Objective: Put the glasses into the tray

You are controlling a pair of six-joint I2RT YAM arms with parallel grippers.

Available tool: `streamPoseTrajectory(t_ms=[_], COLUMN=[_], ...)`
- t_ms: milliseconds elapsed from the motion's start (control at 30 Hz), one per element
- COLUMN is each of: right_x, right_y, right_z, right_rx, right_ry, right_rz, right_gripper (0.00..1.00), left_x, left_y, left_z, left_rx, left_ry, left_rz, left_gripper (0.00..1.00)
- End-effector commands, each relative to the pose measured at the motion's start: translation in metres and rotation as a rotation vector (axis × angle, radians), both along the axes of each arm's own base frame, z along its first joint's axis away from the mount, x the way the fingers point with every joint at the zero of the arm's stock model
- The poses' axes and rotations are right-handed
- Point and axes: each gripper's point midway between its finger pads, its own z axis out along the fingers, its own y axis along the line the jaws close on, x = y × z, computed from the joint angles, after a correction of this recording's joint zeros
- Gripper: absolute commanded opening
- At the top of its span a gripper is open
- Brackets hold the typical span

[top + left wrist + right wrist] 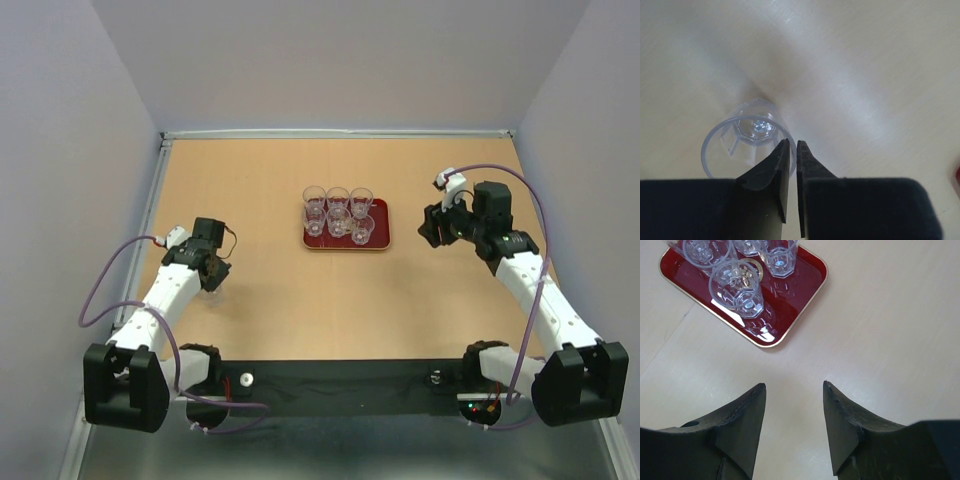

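Left wrist only: lone glass (747, 135) apparently in left gripper's (793, 145) pinch; right gripper (794, 385) spread.

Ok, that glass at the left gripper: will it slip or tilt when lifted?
Likely slippery: the glass is smooth and clear, and the left gripper seems to pinch only its thin rim wall. Probably light, being small and empty. Gripped off-centre, it may tilt.

Six glasses (340, 222) crowd the tray (381, 216); only its right strip seems free; bare table (290, 300) surrounds it.
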Motion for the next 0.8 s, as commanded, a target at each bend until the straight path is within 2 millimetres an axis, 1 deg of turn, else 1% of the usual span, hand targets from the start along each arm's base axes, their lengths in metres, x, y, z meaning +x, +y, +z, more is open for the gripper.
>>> streamPoseTrajectory(t_ms=[0,67,133,200,233,300,333,367,400,433,467,500,533,600,667,700,733,767], right_x=[0.005,0.005,0.005,0.005,0.005,0.005,0.005,0.006,0.005,0.006,0.006,0.006,0.007,0.007,0.007,0.008,0.008,0.008], right_y=[-0.003,-0.003,-0.004,-0.004,-0.004,-0.004,-0.004,-0.005,-0.005,-0.006,-0.006,-0.006,-0.007,-0.008,-0.008,-0.009,-0.010,-0.011], right_z=[0.012,0.012,0.013,0.014,0.014,0.015,0.016,0.015,0.015,0.015,0.016,0.015,0.015,0.015,0.015,0.014,0.014,0.014], right_rx=[0.002,0.002,0.000,0.001,0.000,-0.001,-0.001,-0.003,-0.004,-0.007,-0.008,-0.013,-0.013,-0.016,-0.018,-0.021,-0.026,-0.028], right_ry=[-0.062,-0.065,-0.067,-0.072,-0.073,-0.075,-0.078,-0.079,-0.077,-0.081,-0.084,-0.084,-0.085,-0.086,-0.087,-0.088,-0.090,-0.090], right_rz=[-0.010,-0.011,-0.015,-0.015,-0.016,-0.017,-0.019,-0.018,-0.020,-0.024,-0.023,-0.024,-0.027,-0.030,-0.031,-0.034,-0.039,-0.043], right_gripper=[0.55,0.55,0.55,0.55,0.55,0.55,0.55,0.55,0.55,0.55,0.55,0.55,0.55,0.55,0.55,0.55,0.55,0.55], left_x=[-0.003,-0.004,-0.002,0.004,0.006,0.020,0.023,0.033,0.037,0.037,0.039,0.045,0.040,0.039,0.041,0.036,0.041,0.039], left_y=[-0.003,-0.008,-0.019,-0.025,-0.031,-0.039,-0.050,-0.059,-0.066,-0.080,-0.087,-0.098,-0.114,-0.137,-0.152,-0.175,-0.182,-0.194], left_z=[-0.002,-0.005,-0.005,-0.001,0.003,0.021,0.031,0.046,0.056,0.070,0.079,0.095,0.108,0.129,0.139,0.153,0.150,0.153], left_rx=[-0.014,-0.040,-0.087,-0.108,-0.124,-0.138,-0.166,-0.180,-0.193,-0.219,-0.227,-0.236,-0.281,-0.275,-0.243,-0.230,-0.209,-0.205], left_ry=[0.002,0.001,-0.004,-0.025,-0.039,-0.104,-0.140,-0.208,-0.250,-0.309,-0.351,-0.427,-0.480,-0.564,-0.581,-0.608,-0.580,-0.580], left_rz=[-0.025,-0.050,-0.103,-0.134,-0.184,-0.254,-0.351,-0.419,-0.480,-0.592,-0.653,-0.733,-0.838,-0.974,-1.027,-1.117,-1.125,-1.163], left_gripper=[0.11,0.00,0.00,0.00,0.00,0.00,0.00,0.00,0.00,0.00,0.00,0.00,0.00,0.00,0.00,0.00,0.00,0.00])
